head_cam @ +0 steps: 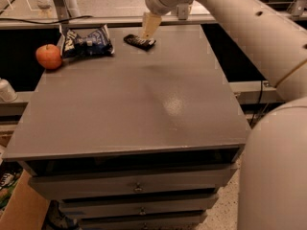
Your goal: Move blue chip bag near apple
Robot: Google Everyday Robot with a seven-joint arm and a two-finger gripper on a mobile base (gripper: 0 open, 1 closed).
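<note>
The blue chip bag (86, 42) lies crumpled on the bench (144, 109) just right of the apple (48, 56) — close beside it. Further right of the apple hangs the gripper (151, 25), over a black device (139, 41) — its opening cannot be told.
</note>
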